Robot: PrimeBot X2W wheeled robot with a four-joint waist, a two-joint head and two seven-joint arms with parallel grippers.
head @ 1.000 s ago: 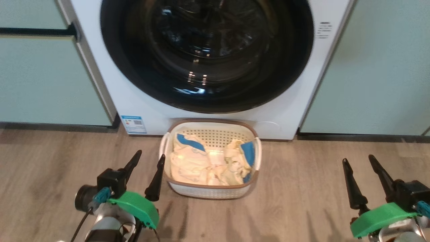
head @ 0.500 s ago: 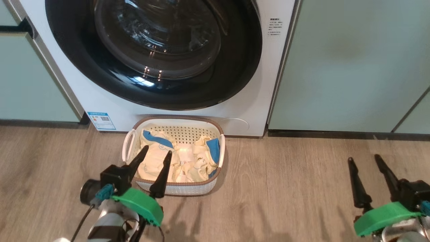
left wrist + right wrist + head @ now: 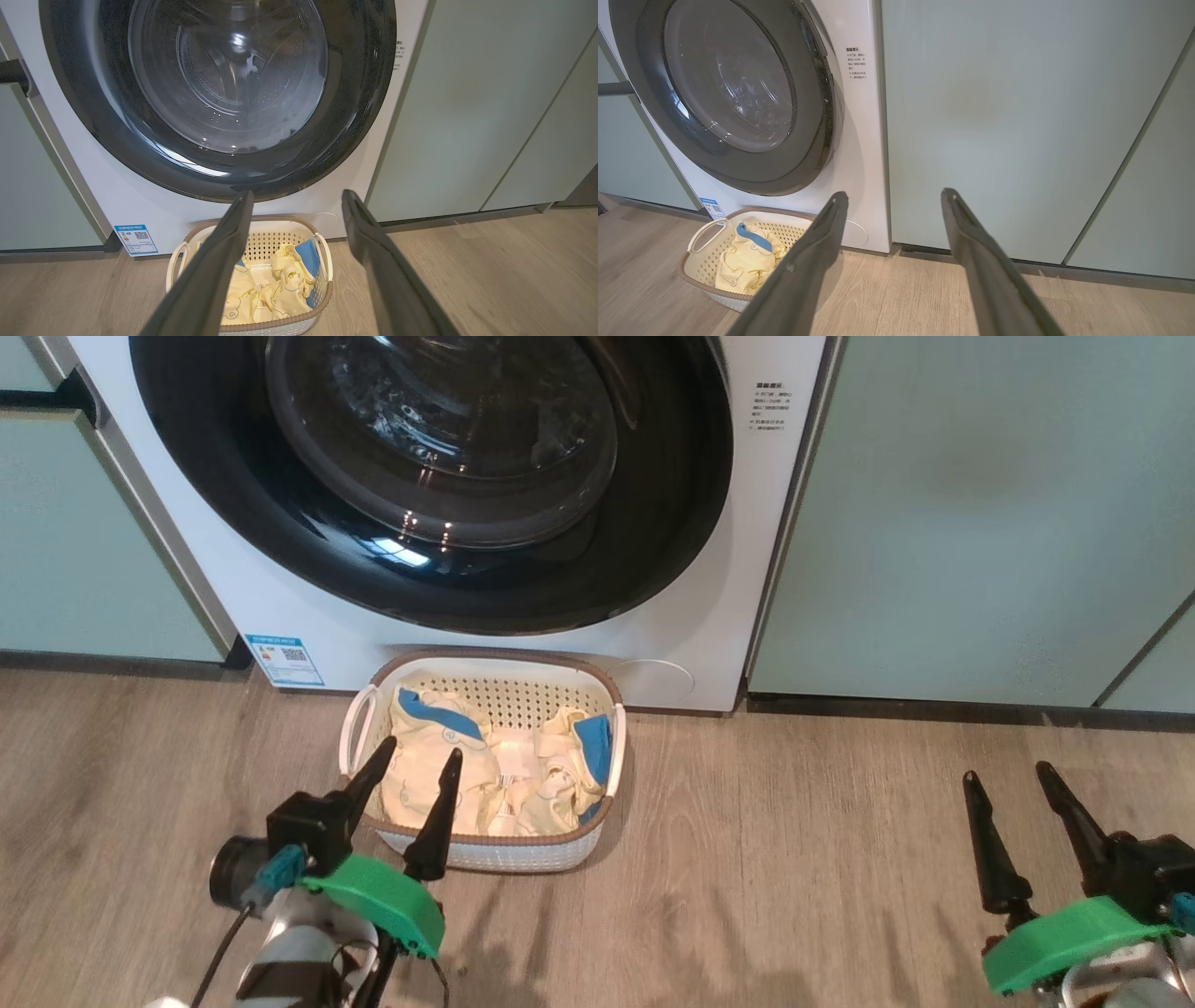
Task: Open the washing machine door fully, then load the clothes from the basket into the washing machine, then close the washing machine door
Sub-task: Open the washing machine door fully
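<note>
Yellow clothes [image 3: 555,782] lay in the basket [image 3: 504,854] before the slightly open washing machine door [image 3: 653,541]; the left gripper [image 3: 421,748] and the right gripper [image 3: 1006,771] were open, empty.

Slightly open washing machine door [image 3: 429,476], basket [image 3: 504,857] of clothes [image 3: 551,789]

My left gripper [image 3: 421,748] and right gripper [image 3: 1006,770] each show me 2 long tapered black fingers [image 3: 431,831] above a bright green shroud [image 3: 383,903] and a teal plug [image 3: 280,877], with 1 black cable [image 3: 219,959] at the left wrist
</note>
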